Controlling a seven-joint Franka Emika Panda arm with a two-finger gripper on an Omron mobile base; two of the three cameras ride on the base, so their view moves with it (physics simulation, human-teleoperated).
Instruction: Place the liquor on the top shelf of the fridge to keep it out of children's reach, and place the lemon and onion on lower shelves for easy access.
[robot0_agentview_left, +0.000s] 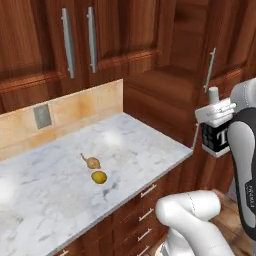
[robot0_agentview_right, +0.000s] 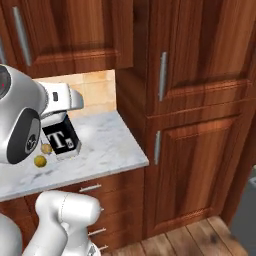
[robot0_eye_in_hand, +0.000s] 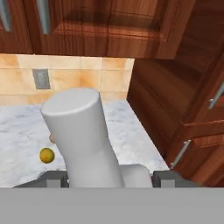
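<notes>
The gripper (robot0_agentview_left: 216, 116) holds the liquor (robot0_agentview_left: 214, 135) in the air beside the counter (robot0_agentview_left: 145, 145), while the lemon (robot0_agentview_left: 99, 177) and the onion (robot0_agentview_left: 92, 162) lie on it.

Glossy dark wood cabinets (robot0_agentview_right: 200, 100), brushed metal handles (robot0_agentview_left: 68, 42), polished white marble counter (robot0_agentview_left: 60, 175), glass liquor (robot0_agentview_right: 61, 141), matt cap
</notes>
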